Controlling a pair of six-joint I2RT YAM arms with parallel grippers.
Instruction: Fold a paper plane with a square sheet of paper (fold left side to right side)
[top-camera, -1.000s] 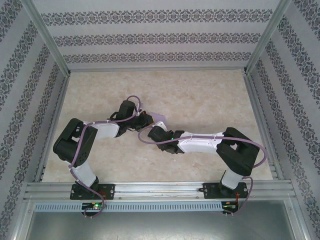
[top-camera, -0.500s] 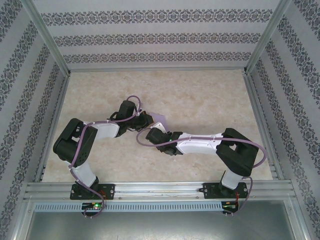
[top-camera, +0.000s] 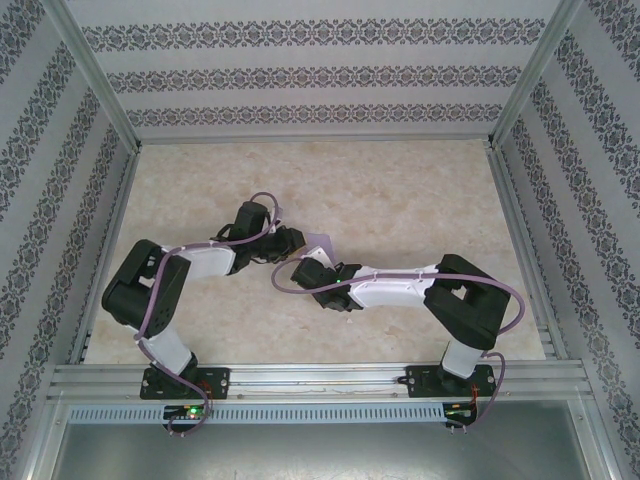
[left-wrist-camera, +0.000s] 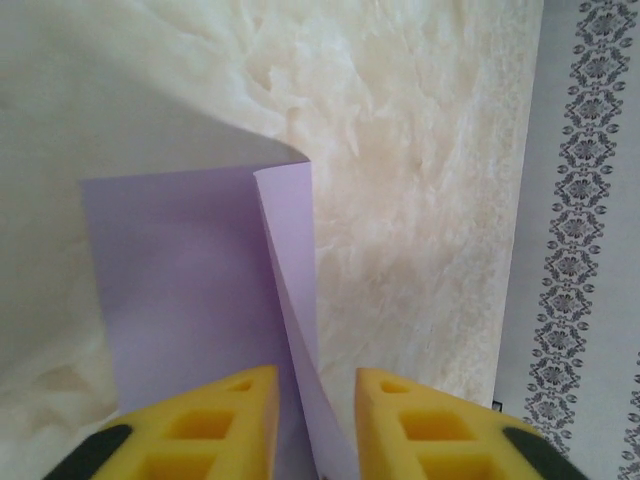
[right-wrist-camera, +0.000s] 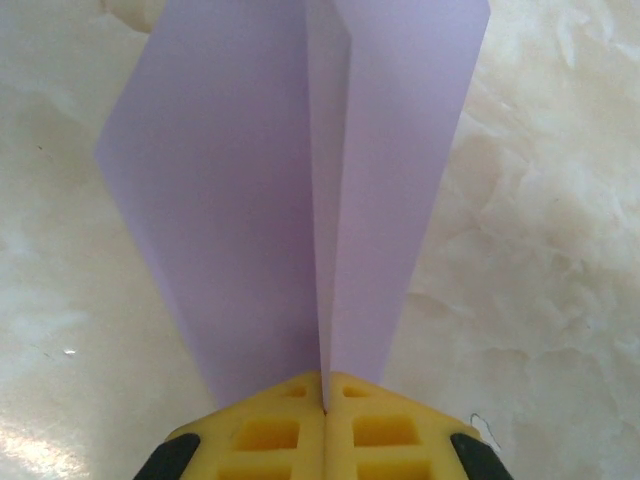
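Lavender sheet of paper (right-wrist-camera: 250, 200) is found about midway between the left and right edges of the tabletop (top-camera: 400, 190), well apart from every edge. It is partly folded. In the right wrist view two panels are seen spreading from a central crease. The crease is clamped by the right pincer (right-wrist-camera: 325, 400), whose yellow fingers (right-wrist-camera: 270, 435) are pressed together with no gap between them.

In the left wrist view one panel is seen lying flat on the marbled surface, and a narrow flap is raised from it. That flap passes between the fingers of the left pincer (left-wrist-camera: 318, 420), whose jaws are parted wider than the flap. Whether either left finger touches the paper cannot be told.

From above, both pincers are seen meeting at the paper, with the left arm (top-camera: 200, 262) extended from the left and the right arm (top-camera: 400, 285) from the right. Patterned walls (top-camera: 300, 75) are noted on three sides of the tabletop.
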